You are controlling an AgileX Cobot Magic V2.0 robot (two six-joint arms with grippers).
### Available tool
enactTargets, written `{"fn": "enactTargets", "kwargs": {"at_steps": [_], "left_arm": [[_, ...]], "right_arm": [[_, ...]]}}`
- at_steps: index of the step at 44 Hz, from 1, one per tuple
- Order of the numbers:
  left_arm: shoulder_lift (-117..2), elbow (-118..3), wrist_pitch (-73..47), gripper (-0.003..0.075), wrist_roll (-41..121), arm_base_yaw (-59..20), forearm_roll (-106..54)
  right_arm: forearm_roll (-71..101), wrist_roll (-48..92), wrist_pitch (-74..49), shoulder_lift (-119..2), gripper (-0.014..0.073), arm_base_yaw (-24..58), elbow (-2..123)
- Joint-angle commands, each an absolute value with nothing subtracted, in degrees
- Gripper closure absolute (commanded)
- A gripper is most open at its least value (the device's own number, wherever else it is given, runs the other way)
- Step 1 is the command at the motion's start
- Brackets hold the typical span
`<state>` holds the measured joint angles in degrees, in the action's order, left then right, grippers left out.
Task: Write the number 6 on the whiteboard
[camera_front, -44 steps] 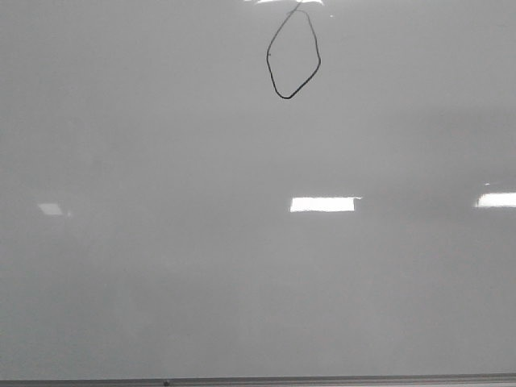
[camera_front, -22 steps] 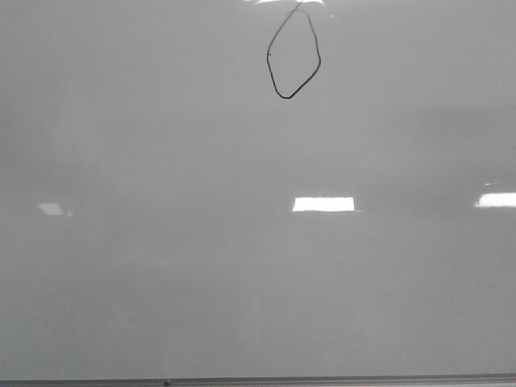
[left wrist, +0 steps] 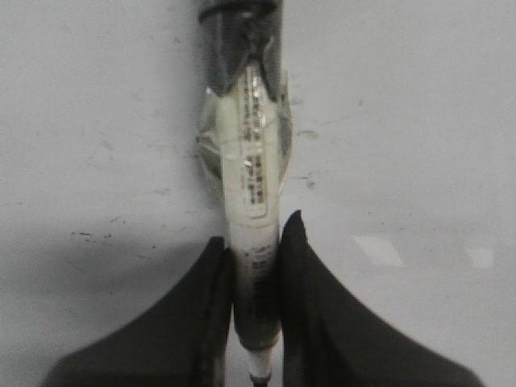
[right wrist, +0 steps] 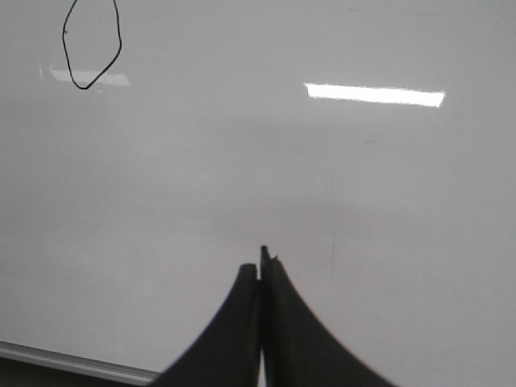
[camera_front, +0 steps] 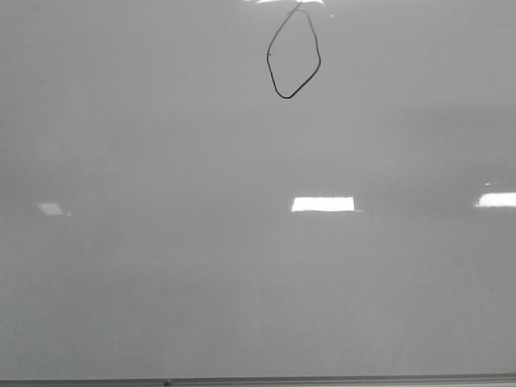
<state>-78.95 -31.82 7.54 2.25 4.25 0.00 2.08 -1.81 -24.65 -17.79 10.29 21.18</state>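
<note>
Against the front views from half a second and a second ago almost nothing differs: the number 6 sits at the same spot high on the whiteboard, and only the bright rectangular light reflection below it has shifted very slightly sideways. No arm enters the front view in any of these pictures.

No container shows in any view.

The left gripper is clamped on a marker: its two dark fingers press the pale barrel from either side. The barrel carries a printed label and a wrap of clear tape, and its dark end reaches out ahead of the fingertips over the board. Faint smudges and specks mark the board surface around it.

The right gripper has its fingers pressed together with nothing between them, over bare board. The number 6, a thin black closed loop, lies well ahead of this gripper and off to one side. The board's thin grey frame edge runs close behind the fingers.
</note>
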Motion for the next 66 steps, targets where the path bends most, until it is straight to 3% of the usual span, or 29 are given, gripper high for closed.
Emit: {"fn": "enactTargets", "kwargs": {"at_steps": [1,6,10,31,47,53,63,66], "left_arm": [[-77.92,-33.77,12.93,0.0598,1.70,4.34,-0.42],[-77.92,-33.77,12.96,0.0511,1.70,4.34,-0.42],[-77.92,-33.77,12.96,0.0490,1.70,4.34,-0.42],[-75.92,-33.62,10.45,0.0486,1.80,4.34,-0.42],[-58.44,-26.62,8.25,0.0493,2.12,4.23,0.00],[-49.30,-25.40,4.44,0.0557,2.12,4.12,0.00],[-34.70,-25.40,-6.83,0.0741,2.12,2.29,0.00],[-30.92,-25.40,-9.70,0.0741,2.12,2.07,0.00]], "right_arm": [[2.00,-1.89,-19.65,-18.04,0.0660,9.97,22.62],[2.00,-1.89,-19.65,-18.04,0.0660,9.97,22.62],[2.00,-1.89,-19.59,-18.04,0.0660,9.97,22.62],[2.00,-1.89,-19.59,-18.04,0.0660,9.97,22.62],[1.95,-1.89,-18.81,-18.04,0.0660,9.97,22.62],[1.95,-1.89,-18.47,-18.04,0.0662,9.97,22.62],[1.95,-1.89,-16.54,-18.04,0.0662,9.97,22.62],[1.95,-1.89,-16.52,-18.04,0.0662,9.97,22.62]]}}
